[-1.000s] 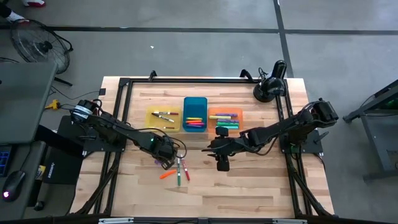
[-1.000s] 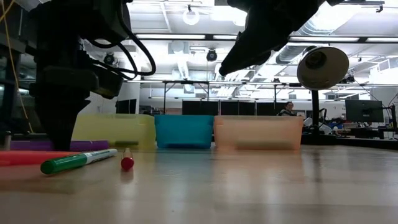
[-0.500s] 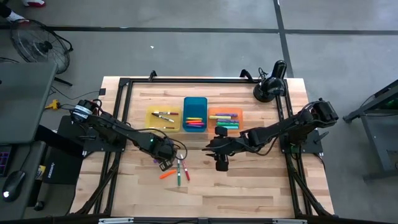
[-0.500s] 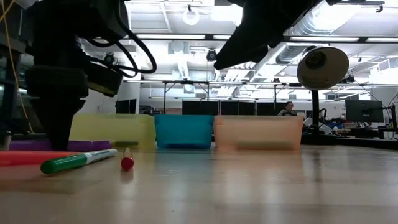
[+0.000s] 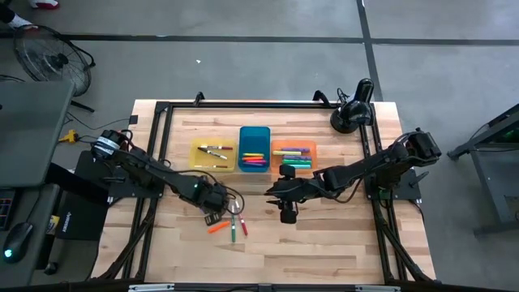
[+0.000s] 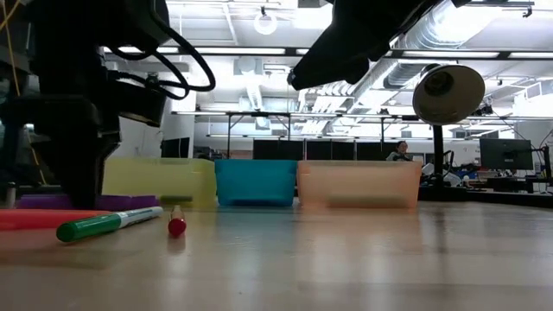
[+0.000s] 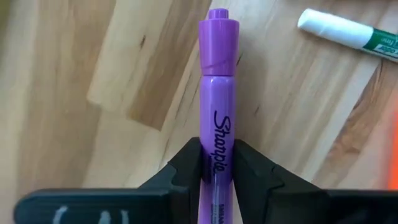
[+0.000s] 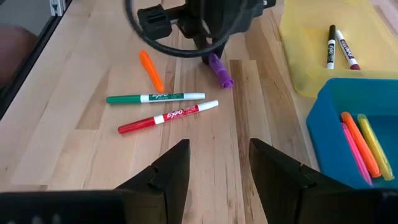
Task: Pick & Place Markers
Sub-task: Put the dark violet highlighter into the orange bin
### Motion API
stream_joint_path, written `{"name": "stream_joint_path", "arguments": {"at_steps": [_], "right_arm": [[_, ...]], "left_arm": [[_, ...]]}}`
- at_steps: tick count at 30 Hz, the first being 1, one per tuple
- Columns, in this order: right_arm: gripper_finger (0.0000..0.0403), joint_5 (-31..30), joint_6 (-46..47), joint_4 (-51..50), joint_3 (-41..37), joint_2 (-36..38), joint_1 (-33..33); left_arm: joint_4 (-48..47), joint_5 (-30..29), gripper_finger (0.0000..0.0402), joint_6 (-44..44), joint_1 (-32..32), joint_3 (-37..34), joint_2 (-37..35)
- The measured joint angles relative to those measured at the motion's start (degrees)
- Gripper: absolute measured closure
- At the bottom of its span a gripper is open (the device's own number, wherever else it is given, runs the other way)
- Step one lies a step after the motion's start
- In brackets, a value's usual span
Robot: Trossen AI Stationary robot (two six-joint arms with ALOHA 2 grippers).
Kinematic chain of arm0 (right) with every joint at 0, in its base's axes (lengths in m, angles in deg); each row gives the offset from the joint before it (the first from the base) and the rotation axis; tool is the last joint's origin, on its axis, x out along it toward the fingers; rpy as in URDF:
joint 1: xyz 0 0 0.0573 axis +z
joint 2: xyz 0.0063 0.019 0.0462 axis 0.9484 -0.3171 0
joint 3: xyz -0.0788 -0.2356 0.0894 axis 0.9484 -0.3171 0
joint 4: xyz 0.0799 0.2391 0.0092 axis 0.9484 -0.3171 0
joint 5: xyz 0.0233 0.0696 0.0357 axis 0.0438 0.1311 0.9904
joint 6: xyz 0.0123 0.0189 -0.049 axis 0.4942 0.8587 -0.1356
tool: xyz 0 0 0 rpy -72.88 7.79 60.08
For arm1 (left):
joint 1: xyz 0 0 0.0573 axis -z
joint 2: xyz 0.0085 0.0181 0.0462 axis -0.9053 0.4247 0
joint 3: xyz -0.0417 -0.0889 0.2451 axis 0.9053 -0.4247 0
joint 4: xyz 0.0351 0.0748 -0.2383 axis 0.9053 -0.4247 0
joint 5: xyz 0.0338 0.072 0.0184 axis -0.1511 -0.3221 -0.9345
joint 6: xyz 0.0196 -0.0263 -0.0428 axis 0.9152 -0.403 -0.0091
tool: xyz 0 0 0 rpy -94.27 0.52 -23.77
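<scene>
On the near half of the wooden table (image 5: 324,243), bare boards run open to the front edge. Farther in, the left gripper (image 7: 216,163) has its fingers pressed on both sides of a purple marker (image 7: 217,106) lying flat on the wood. Just beside it lie an orange marker (image 8: 151,70), a green marker (image 8: 155,98) and a red marker (image 8: 168,116), close enough to crowd that side. The right gripper (image 8: 217,163) hangs above the table's middle, fingers parted around nothing. Beyond stand a yellow tray (image 5: 212,153), a blue tray (image 5: 254,148) and an orange tray (image 5: 293,154) in a row, each holding markers, with a black lamp (image 5: 353,110) at the far right corner. The low view hides the tray contents and the grip; the left wrist view alone shows the clamp.
</scene>
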Motion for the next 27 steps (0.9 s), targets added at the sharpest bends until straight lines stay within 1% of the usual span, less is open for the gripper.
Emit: {"name": "stream_joint_path", "arguments": {"at_steps": [4, 7, 9, 11, 15, 18, 20, 27], "right_arm": [[0.0249, 0.0, 0.1, 0.0, 0.0, 0.0, 0.0], [0.0249, -0.1, 0.1, 0.1, 0.0, 0.0, 0.0], [0.0249, -0.7, 0.2, 1.1, 0.0, 0.0, 0.0], [0.0249, -1.2, 0.2, 3.0, 0.0, 0.0, 0.0], [0.0249, -1.2, -0.5, 6.9, 0.0, -0.6, 0.1], [0.0249, -1.2, -1.9, 8.2, 0.0, -0.7, 0.3], [0.0249, -1.6, -2.7, 8.9, 0.0, -0.7, 0.3], [0.0249, -1.7, -3.0, 12.0, 0.0, -1.5, 0.3]], "left_arm": [[1.8, -5.1, 0.0335, 4.3, 1.8, 0.0, 0.0], [2.7, -8.9, 0.0335, 4.6, 3.4, 0.0, -0.4], [3.1, -13.6, 0.0335, 4.6, 4.6, 0.0, -0.3], [3.0, -16.6, 0.0335, 4.4, 5.5, -0.1, -0.3], [2.9, -18.5, 0.0335, 4.3, 7.2, -0.1, -0.3], [3.2, -20.7, 0.0335, 4.4, 7.3, -0.1, -1.7], [4.6, -21.1, 0.0335, 5.4, 7.2, 0.0, -2.6], [4.9, -25.2, 0.0335, 10.5, 7.4, 0.1, -10.0]]}}
